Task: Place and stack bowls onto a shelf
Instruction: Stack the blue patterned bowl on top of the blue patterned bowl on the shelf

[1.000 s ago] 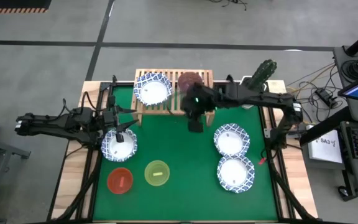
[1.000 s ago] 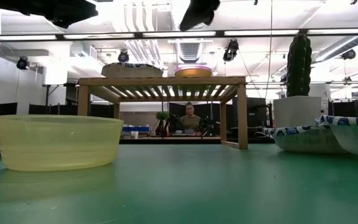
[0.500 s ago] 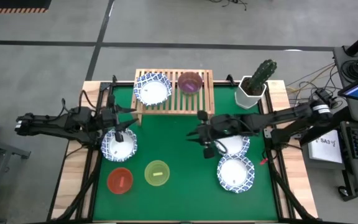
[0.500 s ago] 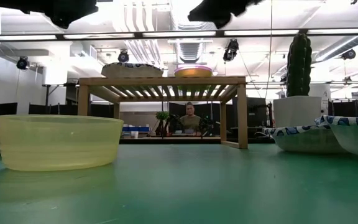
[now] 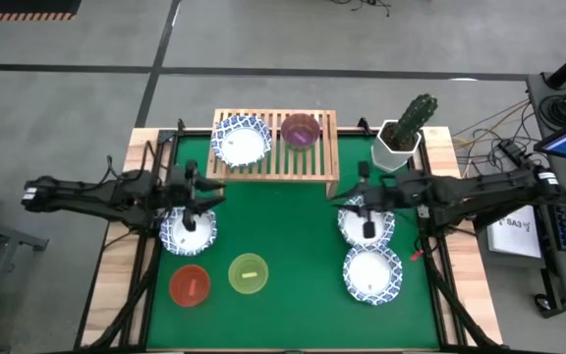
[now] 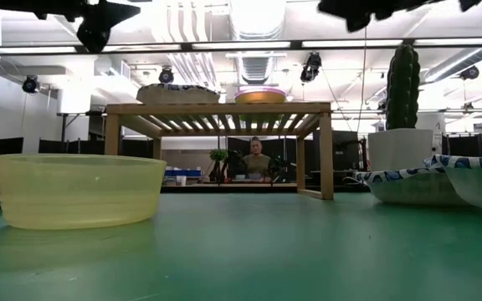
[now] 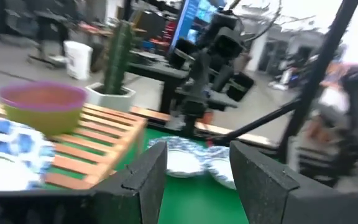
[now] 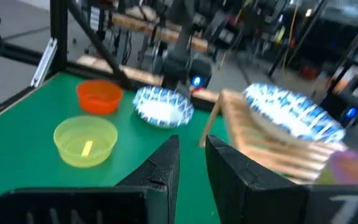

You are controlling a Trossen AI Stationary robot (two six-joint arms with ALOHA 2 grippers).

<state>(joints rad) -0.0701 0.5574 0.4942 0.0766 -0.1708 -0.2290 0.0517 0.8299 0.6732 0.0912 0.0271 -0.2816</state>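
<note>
Two bowls are already set on the shelf (image 5: 308, 169): a white bowl (image 5: 241, 139) with a blue rim and a purple bowl (image 5: 301, 129) beside it. The step in hand is judged to be the pick-up of the next bowl.

The right pincer (image 5: 367, 231) hangs over the farther of two white bowls (image 5: 366, 218) on the right side of the counter (image 5: 293, 246); a second white bowl (image 5: 372, 272) lies just beside it, toward the front. In the right wrist view the fingers (image 8: 162, 168) are seen a narrow gap apart, with nothing between them.

The left pincer (image 5: 191, 225) is held over another white bowl (image 5: 188, 230) on the left side. In its wrist view the fingers (image 7: 146, 176) stand well apart and nothing is gripped. Contact with the bowl cannot be told from above.

A red bowl (image 5: 190, 284) and a yellow bowl (image 5: 249, 273) wait at the front of the counter.

For the next move, a descent onto a bowl's rim is called for, with one finger inside and one outside, then a closing, a lift and a carry to the shelf. The rims are thin and sloped, so a slip is likely if the bite is shallow. A cactus pot (image 5: 398, 144) stands near the right end of the shelf and would need to be cleared.
</note>
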